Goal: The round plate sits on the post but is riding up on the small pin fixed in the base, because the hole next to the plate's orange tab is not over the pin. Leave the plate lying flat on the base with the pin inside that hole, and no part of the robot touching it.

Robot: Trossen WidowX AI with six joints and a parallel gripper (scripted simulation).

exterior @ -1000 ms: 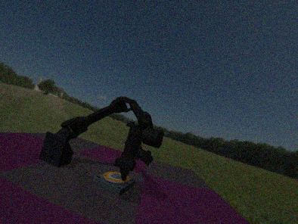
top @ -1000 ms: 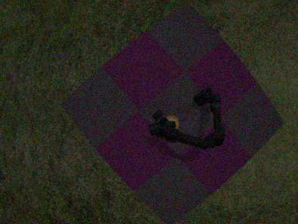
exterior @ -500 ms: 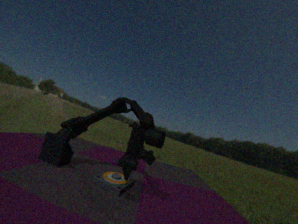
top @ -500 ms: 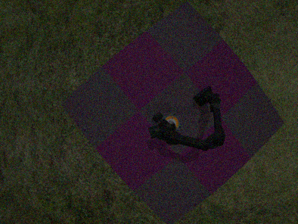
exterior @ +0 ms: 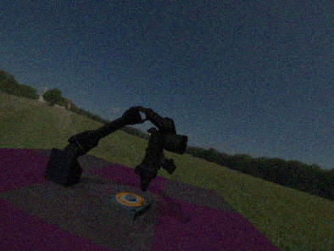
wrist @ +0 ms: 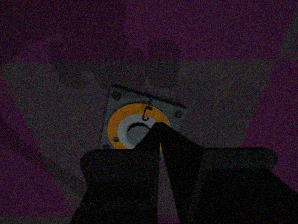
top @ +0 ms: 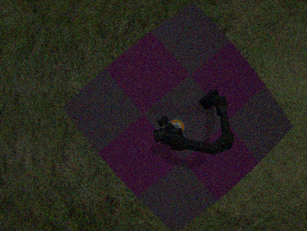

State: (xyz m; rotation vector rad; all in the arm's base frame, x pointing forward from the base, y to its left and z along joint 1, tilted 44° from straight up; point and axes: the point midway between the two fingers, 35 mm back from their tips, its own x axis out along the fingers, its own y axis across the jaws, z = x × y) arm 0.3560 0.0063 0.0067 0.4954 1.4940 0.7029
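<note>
The round plate, orange-rimmed with a pale inner ring, is seen lying on its square grey base directly below and just ahead of the gripper in the wrist view. In the exterior view the gripper is held above the plate, apart from it, toward the plate's far edge. From above, only a sliver of the plate is shown beside the black arm, on the chequered purple and grey mat.

The near part of the plate is covered by the dark fingers in the wrist view, and the lower half of that picture is filled by the gripper body. The pictures are dim and grainy. A small dark mark is seen at the plate's far rim; whether it is the tab, the hole or the pin cannot be told. Whether the plate lies flat cannot be told either.

The fingers are pressed together to a point, clenched on nothing, and no contact with the plate is seen.
</note>
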